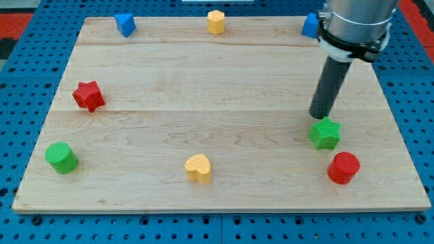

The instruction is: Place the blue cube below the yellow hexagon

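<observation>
Yellow heart point(198, 168) near desk point(203, 81) bottom edge. My tip point(319, 116) just above green star point(325, 133). No claw fitted. Blue cube point(125, 24), yellow hexagon point(215, 22) along top edge.

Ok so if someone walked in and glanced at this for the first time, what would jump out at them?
Probably the arm's big grey body at the view's top right, with my tip resting just above the green star and the red cylinder below that. Next, the bright blocks ringing the pale wooden board: the yellow hexagon at top centre and a yellow heart near the bottom.
</observation>
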You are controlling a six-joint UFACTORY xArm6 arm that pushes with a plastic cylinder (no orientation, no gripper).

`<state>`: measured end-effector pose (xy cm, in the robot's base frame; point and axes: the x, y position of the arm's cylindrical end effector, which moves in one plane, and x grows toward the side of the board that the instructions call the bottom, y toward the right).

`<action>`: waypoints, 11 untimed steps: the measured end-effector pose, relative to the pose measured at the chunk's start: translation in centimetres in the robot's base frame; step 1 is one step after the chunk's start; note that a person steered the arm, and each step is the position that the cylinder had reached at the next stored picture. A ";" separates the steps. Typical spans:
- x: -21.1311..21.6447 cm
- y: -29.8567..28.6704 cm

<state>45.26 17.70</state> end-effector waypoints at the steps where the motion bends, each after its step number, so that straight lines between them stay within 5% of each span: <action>1: 1.5 1.7; 2: 4.4 -1.9; 3: 2.5 -1.4; 7: -21.4 7.4; 8: -24.1 6.6; 11: -22.9 -11.1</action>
